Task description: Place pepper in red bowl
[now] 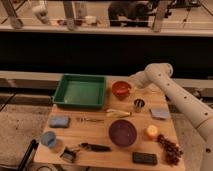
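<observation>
The gripper [132, 83] hung at the end of the white arm [175, 97], which reached in from the right of the frame, and it sat just beside the right rim of the red bowl [121, 89], slightly above centre. We could not tell how wide it stood or whether it held anything. We could not pick out the pepper: it may have been already down in the bowl, and nothing of its look lay on the bare wood. We judged the main risk to have been a release too near the rim, so that the pepper would land on the edge and roll off toward the small dark cup [139, 103] just below. The bowl looked light, so a nudge from the arm might have slid it toward the green tray [80, 77] on its left. The wooden table [92, 132] was crowded. It carried a pale yellow piece [118, 112], a purple bowl [123, 122], a blue sponge [59, 121], a dark long-handled tool [95, 147] and a cluster of dark red fruit [170, 149] at the lower right. Behind it ran a pale ledge and a dark band, with a dim room beyond at the top.
</observation>
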### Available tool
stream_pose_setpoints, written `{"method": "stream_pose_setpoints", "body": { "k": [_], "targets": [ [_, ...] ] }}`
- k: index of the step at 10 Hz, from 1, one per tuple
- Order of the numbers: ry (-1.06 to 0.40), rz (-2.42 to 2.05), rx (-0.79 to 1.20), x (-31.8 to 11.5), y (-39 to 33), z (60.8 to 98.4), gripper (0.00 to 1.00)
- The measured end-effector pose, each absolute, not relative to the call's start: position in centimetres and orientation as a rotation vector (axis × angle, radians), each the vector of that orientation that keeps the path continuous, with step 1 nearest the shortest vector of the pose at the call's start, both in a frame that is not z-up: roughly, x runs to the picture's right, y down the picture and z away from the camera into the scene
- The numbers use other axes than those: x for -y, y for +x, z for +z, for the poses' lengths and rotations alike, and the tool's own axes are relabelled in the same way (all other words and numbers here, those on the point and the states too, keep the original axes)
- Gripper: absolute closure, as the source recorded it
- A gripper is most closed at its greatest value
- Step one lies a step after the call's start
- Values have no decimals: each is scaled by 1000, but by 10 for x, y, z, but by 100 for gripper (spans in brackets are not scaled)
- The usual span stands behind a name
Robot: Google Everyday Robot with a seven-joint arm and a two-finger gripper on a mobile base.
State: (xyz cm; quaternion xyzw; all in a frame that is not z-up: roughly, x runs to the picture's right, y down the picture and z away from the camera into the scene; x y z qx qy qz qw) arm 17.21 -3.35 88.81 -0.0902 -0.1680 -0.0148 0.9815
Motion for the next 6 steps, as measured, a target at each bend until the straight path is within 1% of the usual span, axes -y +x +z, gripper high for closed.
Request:
{"method": "stream_pose_setpoints", "body": {
  "k": [3,4,6],
  "targets": [
    [-169,-26,339,34,167,894,20],
    [-157,-24,344,37,167,889,20],
    [-113,-31,367,52,165,865,20]
  ]
}}
